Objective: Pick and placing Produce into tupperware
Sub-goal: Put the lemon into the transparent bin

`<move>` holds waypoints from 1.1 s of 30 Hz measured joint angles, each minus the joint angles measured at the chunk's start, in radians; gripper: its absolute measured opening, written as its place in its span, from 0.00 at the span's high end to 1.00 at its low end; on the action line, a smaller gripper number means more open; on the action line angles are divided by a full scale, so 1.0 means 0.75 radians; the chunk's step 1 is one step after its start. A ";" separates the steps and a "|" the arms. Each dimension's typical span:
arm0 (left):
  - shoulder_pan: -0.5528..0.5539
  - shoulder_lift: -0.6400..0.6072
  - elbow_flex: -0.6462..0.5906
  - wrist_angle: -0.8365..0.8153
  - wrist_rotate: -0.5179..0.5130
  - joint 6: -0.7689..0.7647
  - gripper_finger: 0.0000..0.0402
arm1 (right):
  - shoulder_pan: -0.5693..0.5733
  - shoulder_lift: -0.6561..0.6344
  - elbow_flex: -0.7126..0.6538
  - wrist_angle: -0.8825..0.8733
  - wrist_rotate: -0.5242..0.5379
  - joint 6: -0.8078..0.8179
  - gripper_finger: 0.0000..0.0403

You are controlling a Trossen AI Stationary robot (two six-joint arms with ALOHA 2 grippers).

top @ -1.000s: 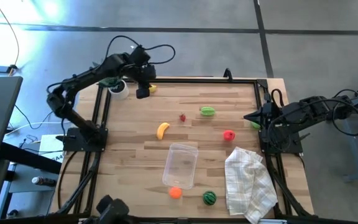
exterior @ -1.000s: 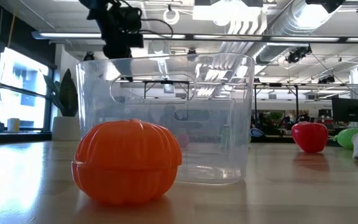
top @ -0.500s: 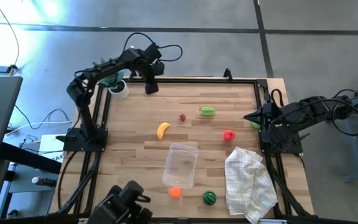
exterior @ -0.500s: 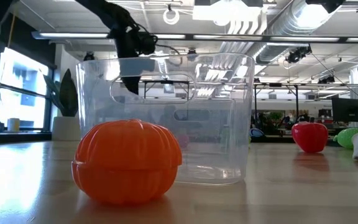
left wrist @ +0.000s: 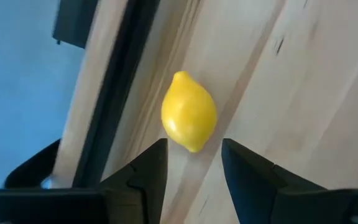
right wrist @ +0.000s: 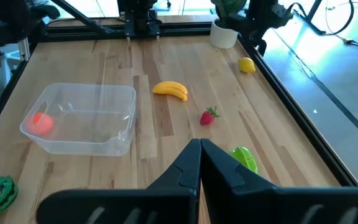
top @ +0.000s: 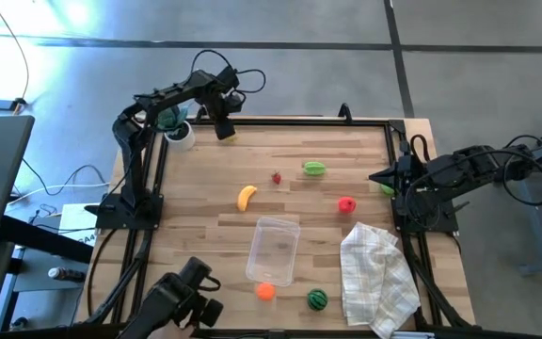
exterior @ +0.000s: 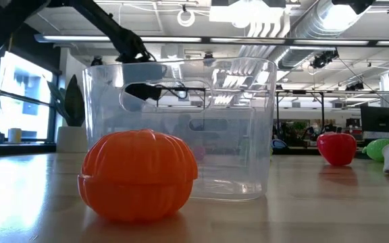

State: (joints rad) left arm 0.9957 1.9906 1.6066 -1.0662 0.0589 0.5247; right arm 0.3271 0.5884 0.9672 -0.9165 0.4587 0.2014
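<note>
A yellow lemon (left wrist: 188, 112) lies on the wood close to the table's far-left frame rail, also seen in the right wrist view as the lemon (right wrist: 247, 65). My left gripper (left wrist: 194, 165) hangs open right above it, pointing down, one finger on either side of the lemon's end, not touching. The clear tupperware (top: 274, 250) stands near the table's front middle. An orange (top: 265, 291) rests on the table just outside its near end. Banana (top: 246, 197), strawberry (top: 277, 176), a green piece (top: 314, 169), a red piece (top: 346, 204) and watermelon (top: 317, 299) lie scattered. My right gripper (right wrist: 199, 146) waits shut at the right edge.
A potted plant (top: 177, 132) stands just inside the far-left corner, beside my left arm. A crumpled white checked cloth (top: 376, 273) lies at the front right. A black frame rail (top: 299, 120) borders the table's far edge next to the lemon.
My left gripper has come down over the lemon at the table's far-left corner, shifting a little toward the right, and its wrist has rolled somewhat. The produce and the tupperware have stayed where they were.
</note>
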 joint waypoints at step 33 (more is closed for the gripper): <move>-0.001 0.159 -0.001 0.065 0.035 -0.009 0.64 | -0.001 0.001 0.000 0.000 -0.003 0.000 1.00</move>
State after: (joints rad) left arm 0.9947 2.1095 1.6062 -1.0174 0.0849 0.5179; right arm 0.3267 0.5888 0.9672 -0.9165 0.4564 0.2012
